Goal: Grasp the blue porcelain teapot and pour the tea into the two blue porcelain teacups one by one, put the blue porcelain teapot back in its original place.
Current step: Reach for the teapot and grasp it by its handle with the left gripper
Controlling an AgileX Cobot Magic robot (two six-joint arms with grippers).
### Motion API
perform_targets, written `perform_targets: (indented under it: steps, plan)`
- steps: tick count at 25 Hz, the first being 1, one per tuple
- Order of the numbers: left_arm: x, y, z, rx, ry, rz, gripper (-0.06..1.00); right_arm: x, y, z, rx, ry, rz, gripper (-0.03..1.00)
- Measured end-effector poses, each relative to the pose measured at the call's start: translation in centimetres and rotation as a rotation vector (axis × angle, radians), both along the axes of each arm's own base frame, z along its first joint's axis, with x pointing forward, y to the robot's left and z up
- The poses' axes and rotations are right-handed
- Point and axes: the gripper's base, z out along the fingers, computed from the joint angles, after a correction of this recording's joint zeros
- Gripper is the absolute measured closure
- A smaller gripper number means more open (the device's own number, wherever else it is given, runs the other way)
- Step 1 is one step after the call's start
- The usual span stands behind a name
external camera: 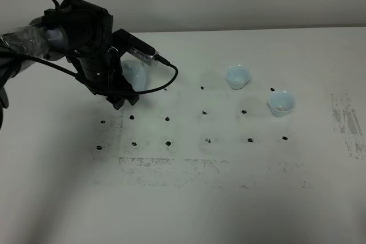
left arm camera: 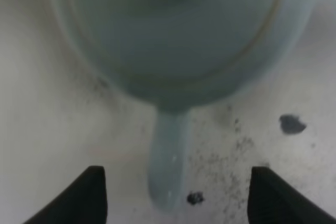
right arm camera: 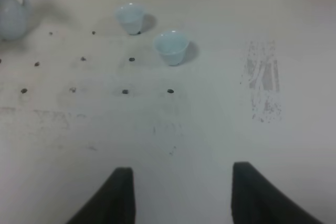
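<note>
blue porcelain teapot (external camera: 137, 75) stands upright on the table (external camera: 229, 204), far-left area, lid (left arm camera: 173, 19) on; in the high view the left arm (external camera: 74, 32) covers most of it, only part of the pale body shows

left gripper (left arm camera: 176, 174) is low at the pot's near-left side, lined up on the handle (left arm camera: 168, 156); left wrist view: fingers (left arm camera: 89, 192) spread wide, handle sits in the gap between them; bare table shows on both sides of the handle, neither pad touches it; nothing pinched; pot body is blurred and fills the far end of that view; can't tell if the fingertips touch the table

two cups right of centre, both upright, apart from each other and well apart from the pot; far teacup (external camera: 237, 76) is the farther and more leftward one; near teacup (external camera: 281, 103) sits nearer and further right; contents: can't tell, insides just look pale

right gripper (right arm camera: 178, 182) is outside the high view; right wrist view shows its fingers (right arm camera: 115, 192) spread with only bare table between them, gripping nothing; well apart from both cups and the pot

table is white with a grid of black dots (external camera: 167, 119); grey scuffing (external camera: 171, 167) near the middle, scuffed patch (external camera: 346, 121) at the right edge; black cable (external camera: 168, 78) loops just right of the pot
</note>
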Motion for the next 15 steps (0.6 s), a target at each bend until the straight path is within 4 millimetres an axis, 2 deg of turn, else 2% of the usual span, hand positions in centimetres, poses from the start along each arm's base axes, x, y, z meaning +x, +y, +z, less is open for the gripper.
perform_targets:
  steps: [15]
  plan:
    - [0.63, -0.35, 0.75, -0.024, -0.043, -0.033, 0.36, 0.00, 0.06, 0.02, 0.006, -0.001, 0.004, 0.52]
